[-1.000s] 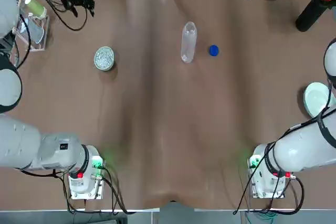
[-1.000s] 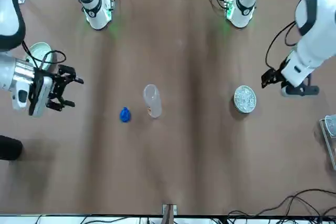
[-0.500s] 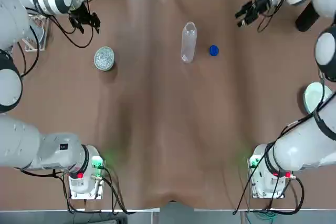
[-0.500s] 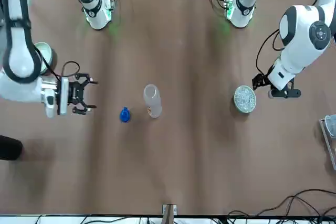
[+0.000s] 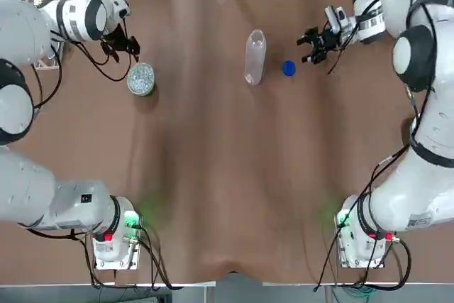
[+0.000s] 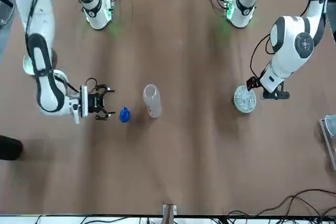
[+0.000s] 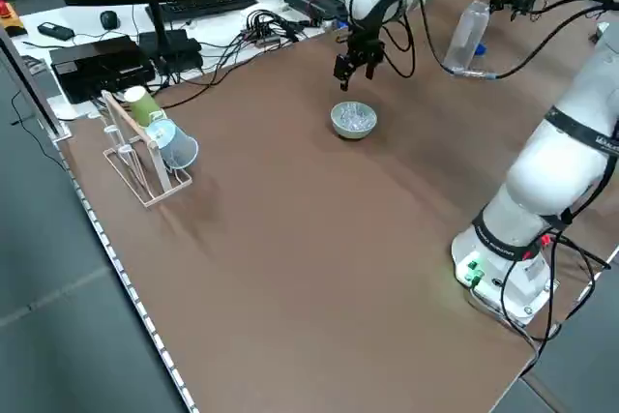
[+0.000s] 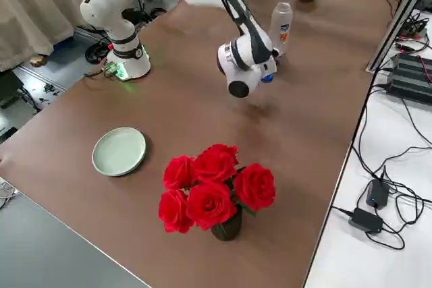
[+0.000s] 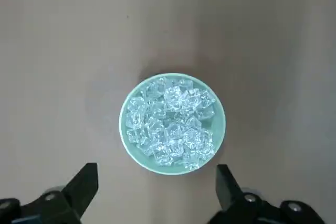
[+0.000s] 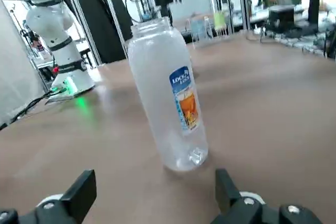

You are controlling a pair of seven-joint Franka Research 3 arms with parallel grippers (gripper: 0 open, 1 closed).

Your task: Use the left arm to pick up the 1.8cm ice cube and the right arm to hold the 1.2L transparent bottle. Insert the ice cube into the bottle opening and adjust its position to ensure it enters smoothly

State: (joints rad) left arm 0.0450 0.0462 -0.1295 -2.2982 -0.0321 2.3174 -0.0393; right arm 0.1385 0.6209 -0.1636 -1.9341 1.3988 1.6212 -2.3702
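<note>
Bottle: upright, uncapped, mid-table toward the far edge; small label on its side.
Cap: blue, on the table between bottle and right gripper.
Right gripper: low and level, fingers spread, facing the bottle — cap just in front.
Left gripper: fingers spread, pointing down above the dish.
Dish: heaped with ice cubes, well apart from the bottle.
Table: near half bare brown cloth.

Overhead and front cameras share the table from opposite sides.
</note>
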